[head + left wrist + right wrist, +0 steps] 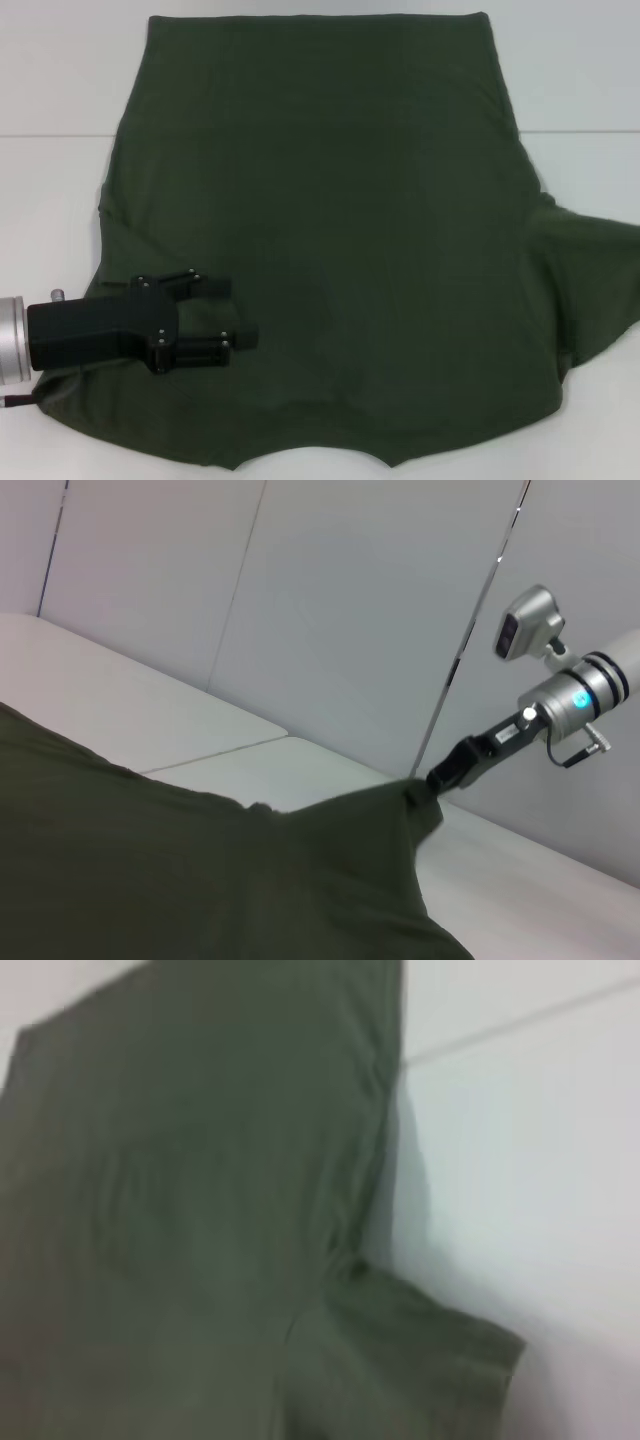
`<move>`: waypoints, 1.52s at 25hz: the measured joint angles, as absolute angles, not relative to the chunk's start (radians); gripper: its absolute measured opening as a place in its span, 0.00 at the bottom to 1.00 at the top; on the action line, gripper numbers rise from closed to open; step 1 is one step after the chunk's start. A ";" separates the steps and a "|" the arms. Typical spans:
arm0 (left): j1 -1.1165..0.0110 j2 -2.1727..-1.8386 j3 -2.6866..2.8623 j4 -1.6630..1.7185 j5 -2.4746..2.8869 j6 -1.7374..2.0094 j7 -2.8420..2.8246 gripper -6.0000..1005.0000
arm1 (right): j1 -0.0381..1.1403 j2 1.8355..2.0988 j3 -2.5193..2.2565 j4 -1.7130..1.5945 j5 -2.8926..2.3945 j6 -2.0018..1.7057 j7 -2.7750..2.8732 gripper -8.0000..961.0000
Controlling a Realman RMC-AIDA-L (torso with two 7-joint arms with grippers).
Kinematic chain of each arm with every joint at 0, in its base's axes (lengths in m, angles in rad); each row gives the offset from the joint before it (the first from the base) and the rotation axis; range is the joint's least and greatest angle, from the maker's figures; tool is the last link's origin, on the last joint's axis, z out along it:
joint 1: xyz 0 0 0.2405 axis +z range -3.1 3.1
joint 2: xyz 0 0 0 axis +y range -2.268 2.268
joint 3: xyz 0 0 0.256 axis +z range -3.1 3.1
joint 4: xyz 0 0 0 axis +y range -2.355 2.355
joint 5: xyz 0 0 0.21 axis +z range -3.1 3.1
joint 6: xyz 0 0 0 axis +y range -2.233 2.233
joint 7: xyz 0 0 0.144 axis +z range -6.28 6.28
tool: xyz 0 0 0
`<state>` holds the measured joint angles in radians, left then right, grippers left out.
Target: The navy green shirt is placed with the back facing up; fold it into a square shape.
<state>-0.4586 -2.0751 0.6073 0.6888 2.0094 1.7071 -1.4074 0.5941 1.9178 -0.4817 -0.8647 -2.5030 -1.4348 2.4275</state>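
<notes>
Head view shows the navy green shirt (330,240) spread plain side up over nearly the whole white table (60,70), hem at the far edge and collar at the near one.

The main risk, as I judge it, is an uneven fold. The two sides are not alike now: the shirt's right sleeve (590,290) is drawn outward and up off the table, while its left side lies flat. If the arms carry their sides inward at different rates, the cloth may skew or bunch, and the square would come out crooked. A thin pinch could also slip, dropping the sleeve short.

The left gripper (238,312) reaches in from the table's left edge, low over the shirt's left shoulder area, its fingers spread apart and holding nothing.

The right gripper (437,780), seen from the left wrist view, appears pinched on the raised sleeve tip, though the contact itself is small there. Its arm slants down from above.
</notes>
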 joint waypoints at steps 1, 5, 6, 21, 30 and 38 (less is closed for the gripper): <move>-0.459 -2.075 0.607 0.689 2.009 1.707 -1.408 0.87 | 0.593 1.917 -0.478 -0.872 -2.493 -1.439 2.427 0.02; -0.461 -2.075 0.607 0.691 2.009 1.707 -1.408 0.87 | 0.601 1.920 -0.485 -0.885 -2.454 -1.448 2.426 0.02; -0.461 -2.075 0.607 0.691 2.009 1.707 -1.408 0.87 | 0.606 1.922 -0.490 -0.885 -2.443 -1.455 2.424 0.02; -0.465 -2.077 0.607 0.692 2.010 1.703 -1.408 0.87 | 0.620 1.948 -0.502 -0.873 -2.288 -1.489 2.389 0.02; -0.465 -2.078 0.608 0.692 2.010 1.702 -1.408 0.87 | 0.651 1.973 -0.512 -0.833 -2.242 -1.453 2.386 0.02; -0.465 -2.078 0.607 0.692 2.010 1.700 -1.408 0.87 | 0.683 1.992 -0.547 -0.797 -2.237 -1.409 2.376 0.02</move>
